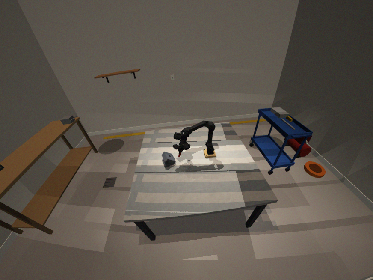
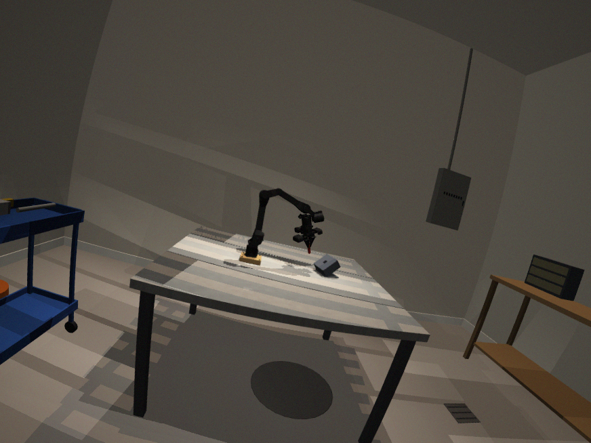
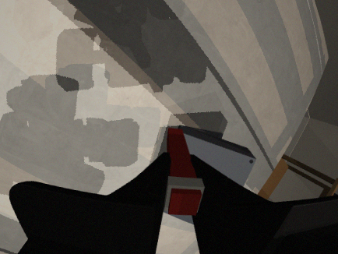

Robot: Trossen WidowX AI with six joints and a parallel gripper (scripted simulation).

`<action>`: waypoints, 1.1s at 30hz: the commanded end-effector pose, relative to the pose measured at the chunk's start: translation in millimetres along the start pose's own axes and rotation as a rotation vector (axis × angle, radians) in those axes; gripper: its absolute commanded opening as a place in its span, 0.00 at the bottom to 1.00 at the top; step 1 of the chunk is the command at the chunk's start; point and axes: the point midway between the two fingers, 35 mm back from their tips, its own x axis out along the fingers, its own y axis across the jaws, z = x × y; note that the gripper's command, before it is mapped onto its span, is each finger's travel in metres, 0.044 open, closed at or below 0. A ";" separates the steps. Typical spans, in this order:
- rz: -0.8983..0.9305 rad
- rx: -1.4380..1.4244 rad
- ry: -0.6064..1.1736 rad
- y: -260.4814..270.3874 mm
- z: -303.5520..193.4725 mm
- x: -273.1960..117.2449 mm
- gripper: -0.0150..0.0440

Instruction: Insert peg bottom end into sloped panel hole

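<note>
Centrally in the top view stands the striped table (image 1: 192, 192), with the black arm (image 1: 198, 126) rising from a tan base (image 1: 209, 153) toward its upper middle. Left of the base sits the grey sloped panel (image 1: 168, 158). Just right of the panel hangs the gripper (image 1: 180, 151), clenched on the red peg (image 3: 181, 157), whose far end points at the panel in the wrist view, above the table.
</note>
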 end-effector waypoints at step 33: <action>-0.239 0.125 0.080 -1.7 -51.4 -21.3 0.25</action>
